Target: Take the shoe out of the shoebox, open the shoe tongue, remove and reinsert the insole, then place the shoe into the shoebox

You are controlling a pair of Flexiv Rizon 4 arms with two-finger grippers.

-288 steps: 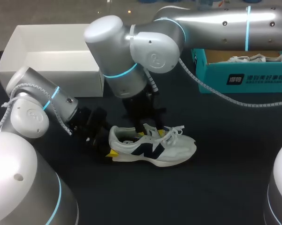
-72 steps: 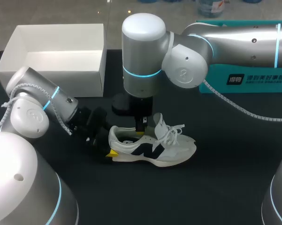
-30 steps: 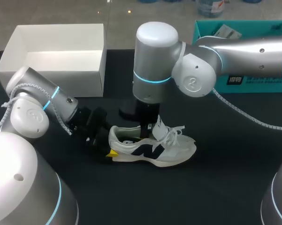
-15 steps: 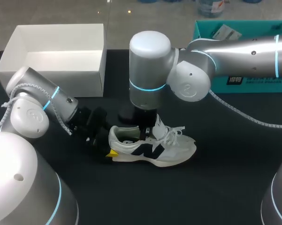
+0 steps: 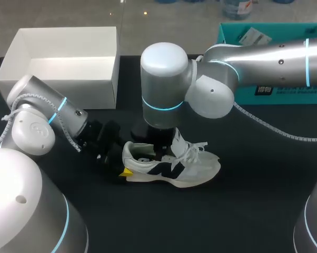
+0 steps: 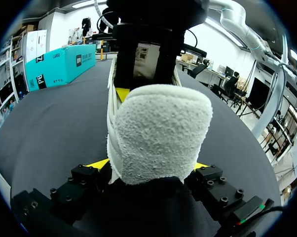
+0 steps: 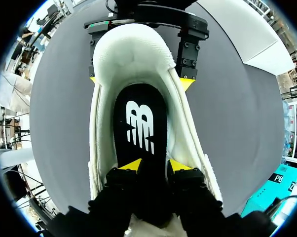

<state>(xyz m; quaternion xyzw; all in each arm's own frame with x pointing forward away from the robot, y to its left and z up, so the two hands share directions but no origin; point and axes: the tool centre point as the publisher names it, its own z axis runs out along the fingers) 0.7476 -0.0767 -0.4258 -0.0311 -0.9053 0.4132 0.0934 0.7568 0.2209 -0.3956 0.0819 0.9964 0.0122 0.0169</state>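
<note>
Left pincer is clamped on the heel of the shoe, lower middle; right pincer stands apart over the insole

A dark, matte desk spreads across the whole head view, flat and bare over its near half. In the left wrist view the desk runs away as a broad, evenly lit plane with a soft sheen. In the right wrist view the desk reads smooth and plain. A teal box stands along its far right edge.
</note>
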